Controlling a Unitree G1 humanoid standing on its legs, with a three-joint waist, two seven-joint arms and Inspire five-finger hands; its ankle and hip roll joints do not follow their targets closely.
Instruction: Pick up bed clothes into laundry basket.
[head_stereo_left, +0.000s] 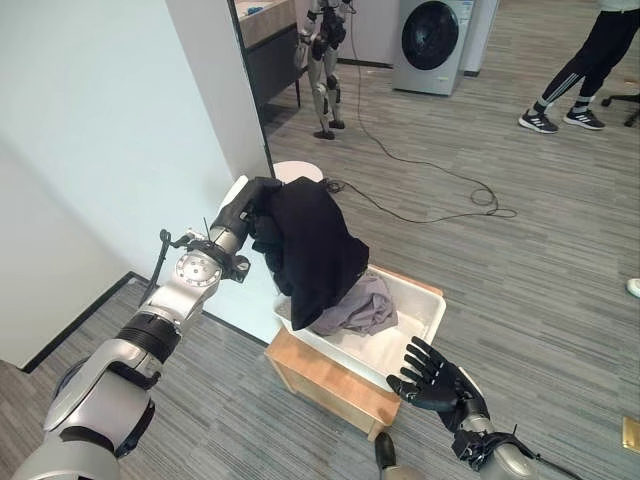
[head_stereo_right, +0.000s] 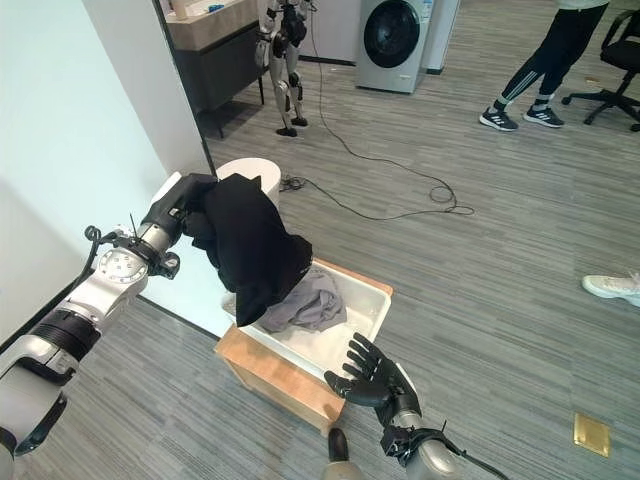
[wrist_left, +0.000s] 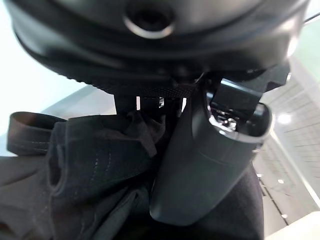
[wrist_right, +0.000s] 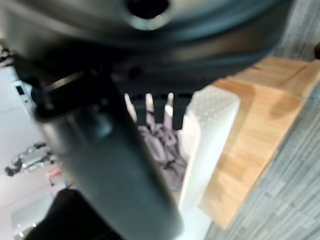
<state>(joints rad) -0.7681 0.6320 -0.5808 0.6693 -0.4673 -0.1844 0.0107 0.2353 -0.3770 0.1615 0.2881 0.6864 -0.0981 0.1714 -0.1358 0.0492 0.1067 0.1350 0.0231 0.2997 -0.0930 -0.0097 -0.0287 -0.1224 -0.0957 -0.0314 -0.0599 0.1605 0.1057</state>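
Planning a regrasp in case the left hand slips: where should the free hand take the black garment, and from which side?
Take the black garment at its hanging lower hem, just above the white basket. That part dangles free, facing the open right hand, so come from the robot's right, above the grey clothes.

A washing machine (head_stereo_left: 432, 45) stands at the far wall, with a second humanoid robot (head_stereo_left: 323, 60) on the grey plank floor (head_stereo_left: 560, 250) near it. A black cable (head_stereo_left: 430, 185) snakes across the floor. A person's legs (head_stereo_left: 585, 70) show at the far right.
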